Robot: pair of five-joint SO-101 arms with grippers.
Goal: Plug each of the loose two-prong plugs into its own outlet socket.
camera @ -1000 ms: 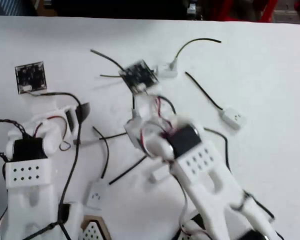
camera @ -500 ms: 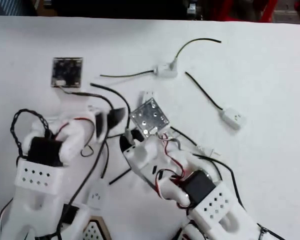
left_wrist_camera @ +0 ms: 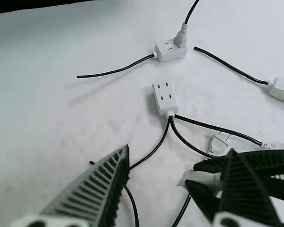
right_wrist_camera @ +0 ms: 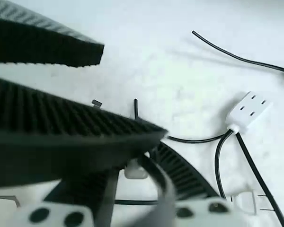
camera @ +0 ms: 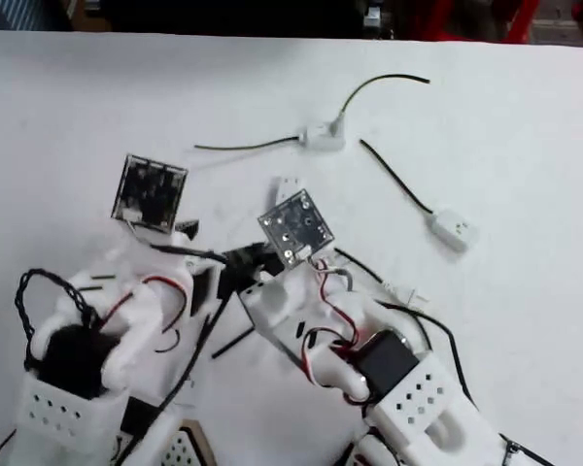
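My right gripper (right_wrist_camera: 137, 161) is shut on a white two-prong plug (right_wrist_camera: 134, 171) low over the table; the left wrist view shows the same plug (left_wrist_camera: 198, 178) in the right gripper (left_wrist_camera: 195, 183). My left gripper (left_wrist_camera: 179, 151) stands open around that spot, and its dark fingers (right_wrist_camera: 61, 130) cross close before the right camera. In the high view both grippers (camera: 228, 267) meet near the table's middle. Beyond lie a white outlet (left_wrist_camera: 164, 97) with two cords and a loose plug (left_wrist_camera: 220, 142). A farther outlet (left_wrist_camera: 169, 49) has a plug in it.
A third outlet (camera: 454, 229) on a black cord lies to the right. The plugged outlet (camera: 321, 136) sits toward the back, the loose plug (camera: 400, 289) beside the right arm. Black cords cross the white table (camera: 525, 146) between the arms.
The left arm has swung toward the centre until its open gripper meets the right gripper. The right arm drew back toward the near edge a second ago and has since stayed nearly still.
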